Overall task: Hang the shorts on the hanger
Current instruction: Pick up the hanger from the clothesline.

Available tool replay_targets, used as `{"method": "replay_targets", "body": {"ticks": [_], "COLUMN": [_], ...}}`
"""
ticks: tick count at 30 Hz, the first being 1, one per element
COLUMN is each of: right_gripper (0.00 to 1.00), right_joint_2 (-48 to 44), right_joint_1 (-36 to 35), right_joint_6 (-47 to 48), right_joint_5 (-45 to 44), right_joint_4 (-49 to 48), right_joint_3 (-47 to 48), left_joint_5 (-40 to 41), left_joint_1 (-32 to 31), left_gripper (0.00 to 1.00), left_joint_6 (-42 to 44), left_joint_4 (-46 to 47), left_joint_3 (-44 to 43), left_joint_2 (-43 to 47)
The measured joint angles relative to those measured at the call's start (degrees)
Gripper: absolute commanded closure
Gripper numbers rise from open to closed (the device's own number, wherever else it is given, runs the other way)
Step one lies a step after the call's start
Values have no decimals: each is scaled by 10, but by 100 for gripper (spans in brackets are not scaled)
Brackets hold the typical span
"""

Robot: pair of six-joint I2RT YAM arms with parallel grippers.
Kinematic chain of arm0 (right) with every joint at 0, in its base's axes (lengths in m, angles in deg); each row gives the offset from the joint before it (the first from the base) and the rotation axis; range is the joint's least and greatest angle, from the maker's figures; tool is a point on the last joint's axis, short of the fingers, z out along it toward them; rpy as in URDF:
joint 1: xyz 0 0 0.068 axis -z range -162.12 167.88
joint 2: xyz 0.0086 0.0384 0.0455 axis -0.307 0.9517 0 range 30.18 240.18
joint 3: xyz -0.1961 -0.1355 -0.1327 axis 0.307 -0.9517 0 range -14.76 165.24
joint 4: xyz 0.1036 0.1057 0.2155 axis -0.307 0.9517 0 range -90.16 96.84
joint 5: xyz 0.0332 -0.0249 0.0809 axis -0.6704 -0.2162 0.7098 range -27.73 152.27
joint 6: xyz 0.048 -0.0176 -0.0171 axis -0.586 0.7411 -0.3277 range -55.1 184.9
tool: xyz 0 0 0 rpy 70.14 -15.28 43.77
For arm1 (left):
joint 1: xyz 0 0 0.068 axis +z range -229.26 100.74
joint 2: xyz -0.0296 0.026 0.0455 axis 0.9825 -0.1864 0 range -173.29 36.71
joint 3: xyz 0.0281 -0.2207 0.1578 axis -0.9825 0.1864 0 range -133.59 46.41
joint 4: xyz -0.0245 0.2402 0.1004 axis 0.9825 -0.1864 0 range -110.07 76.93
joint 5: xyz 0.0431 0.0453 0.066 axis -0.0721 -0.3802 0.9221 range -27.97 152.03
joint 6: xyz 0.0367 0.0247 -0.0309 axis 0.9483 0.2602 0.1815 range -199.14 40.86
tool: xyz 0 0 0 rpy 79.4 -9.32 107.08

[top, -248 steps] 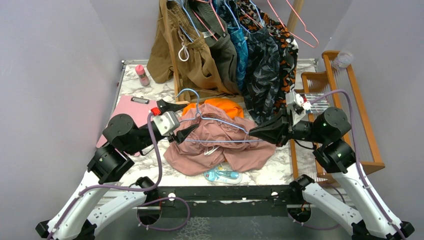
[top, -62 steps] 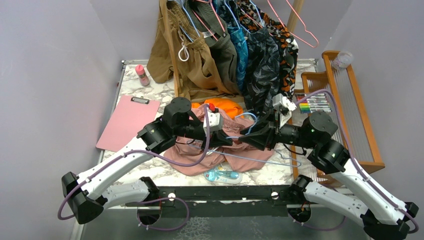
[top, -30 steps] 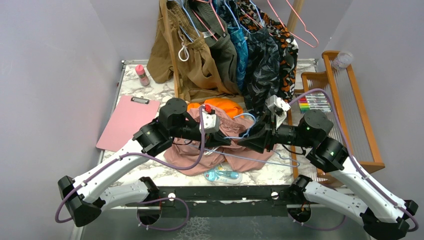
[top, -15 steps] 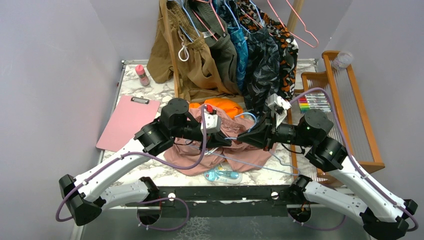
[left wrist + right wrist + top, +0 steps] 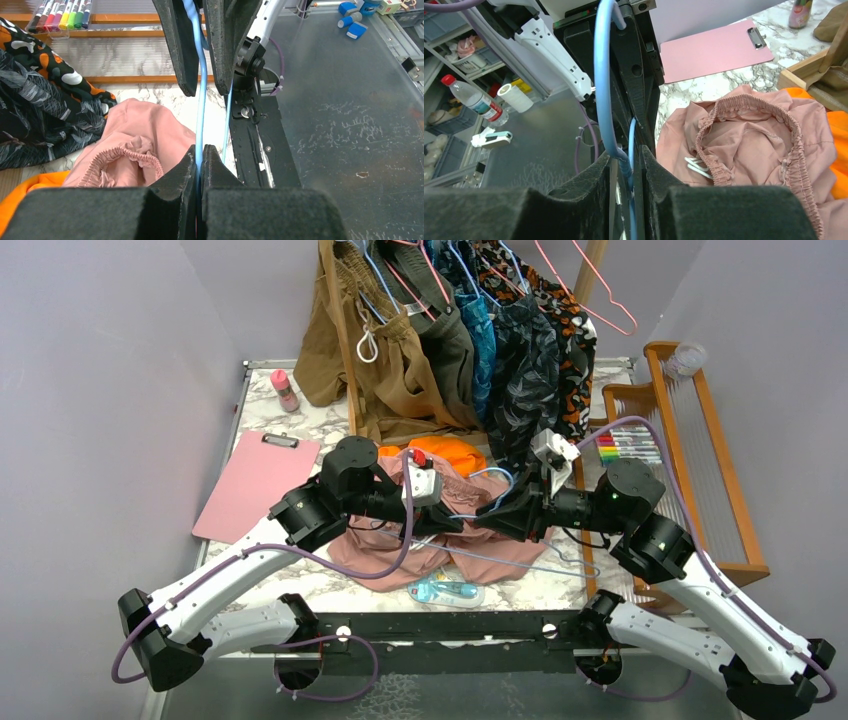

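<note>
From above, you have both arms meeting over the middle of the marble table [image 5: 300, 420]. The left gripper [image 5: 452, 522] and the right gripper [image 5: 490, 520] point at each other, tips just apart. Under them the shorts [image 5: 505, 543] lie crumpled on the table. Orange shorts [image 5: 455, 452] lie against their far edge and a pink clipboard [image 5: 250, 485] lies to the left. The hanger [image 5: 530, 561] is held up between the two grippers, and one thin wire of it slants over the shorts toward the near right. A row of hung clothes [image 5: 440, 340] fills the far side.

Your left wrist camera shows the left gripper [image 5: 199, 150] pinched tight on the hanger [image 5: 201, 110]. Its blue wire runs on between the right gripper's fingers [image 5: 175, 45], which stand a little apart. The shorts [image 5: 150, 130] lie below to the left, waistband gathered.

Your right wrist camera shows the right gripper [image 5: 625, 154] only narrowly parted, with the hanger [image 5: 603, 75] passing through the gap. You cannot tell whether a pad touches it. The wire curves up to the left gripper opposite. The shorts [image 5: 744, 135] lie to the right, waistband open and white drawstring [image 5: 696, 165] showing.
</note>
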Motion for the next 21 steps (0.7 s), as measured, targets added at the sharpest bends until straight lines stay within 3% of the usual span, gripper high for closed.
{"method": "replay_targets", "body": {"ticks": [1,3,6,7,12,16,21], "right_gripper": [80,98,99,99,99,99,99], "right_joint_2": [0,0,0,0,-8,-20,-43], "right_joint_1": [0,0,0,0,0,0,0], "right_joint_6": [0,0,1,1,0,0,0], "right_joint_5": [0,0,0,-1,-11,-53,-140], "right_joint_4": [1,1,2,2,3,5,29], "right_joint_3": [0,0,0,0,-1,-1,-1], "left_joint_5": [0,0,-1,-2,9,58,214], "left_joint_1": [0,0,0,0,0,-2,-2], "left_gripper": [100,100,100,94,3,1,1], "left_joint_6": [0,0,0,0,-2,-16,-53], "left_joint_4": [0,0,0,0,3,7,17], "left_joint_3": [0,0,0,0,0,10,63], "left_joint_2": [0,0,-2,-3,-2,10,75]}}
